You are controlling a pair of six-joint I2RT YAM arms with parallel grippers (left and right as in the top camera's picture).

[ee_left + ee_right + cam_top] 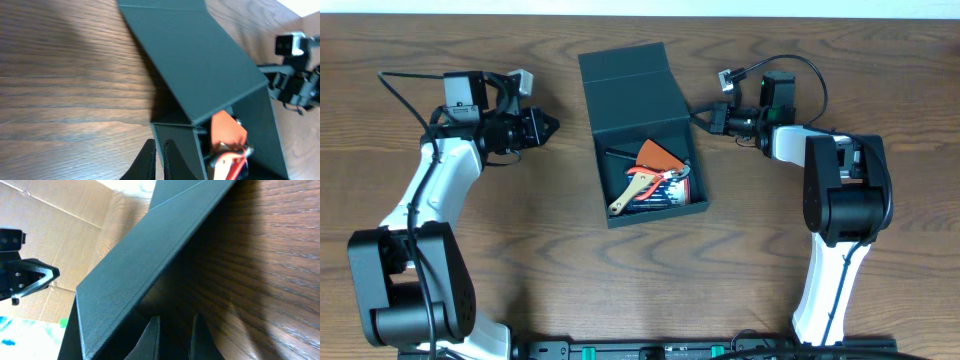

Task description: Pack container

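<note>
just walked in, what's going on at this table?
A dark teal-green rectangular container sits mid-table with its hinged flap lid open. Inside are red-handled pliers, a flat orange piece and a wooden-handled tool. Both grippers are shut and hold nothing. The left gripper sits off to the container's side, clear of it. The right gripper is close beside the lid's edge; whether it touches cannot be told.

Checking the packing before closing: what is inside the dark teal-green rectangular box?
Inside the dark teal-green rectangular box lie orange-handled pliers, a wooden-handled tool, a flat orange piece and a thin black rod. Whatever lies beneath them, or under the tilted flap lid, is hidden.
</note>
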